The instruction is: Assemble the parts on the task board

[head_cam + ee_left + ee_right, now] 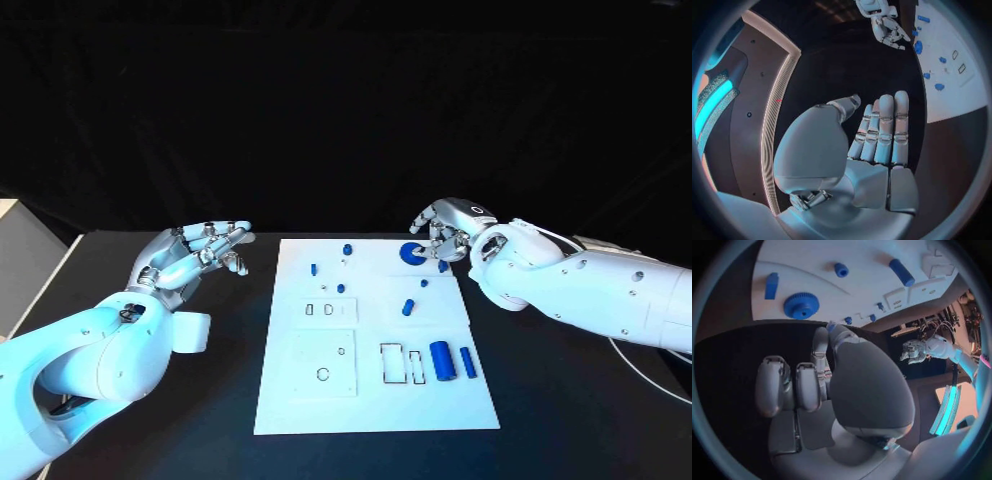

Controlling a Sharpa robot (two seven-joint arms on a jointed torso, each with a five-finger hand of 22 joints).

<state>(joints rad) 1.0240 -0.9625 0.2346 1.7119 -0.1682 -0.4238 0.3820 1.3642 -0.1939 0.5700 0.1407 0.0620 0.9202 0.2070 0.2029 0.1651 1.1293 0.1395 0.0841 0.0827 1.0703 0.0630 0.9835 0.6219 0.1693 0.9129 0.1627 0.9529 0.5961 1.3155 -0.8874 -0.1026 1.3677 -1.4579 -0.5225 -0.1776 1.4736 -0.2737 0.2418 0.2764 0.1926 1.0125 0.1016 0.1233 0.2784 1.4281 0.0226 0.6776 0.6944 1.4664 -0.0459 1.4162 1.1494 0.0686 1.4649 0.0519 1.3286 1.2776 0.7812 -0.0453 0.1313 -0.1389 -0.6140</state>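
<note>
A black table carries the white task board, lying flat at its middle.

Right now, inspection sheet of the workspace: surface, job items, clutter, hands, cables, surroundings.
Surface: black table, task board lying mid-table.
Job's things: blue gear at the board's far right corner; small blue pegs scattered mid-board; two blue cylinders lying near the right edge; rectangular slots unfilled.
Clutter: nothing seen.
Hands: left hand off the board's left side, fingers apart, holding nothing; right hand beside the gear, fingers curled, grip cannot be told.
Cables: pale cable on the table under the right arm.
Surroundings: black backdrop.
</note>
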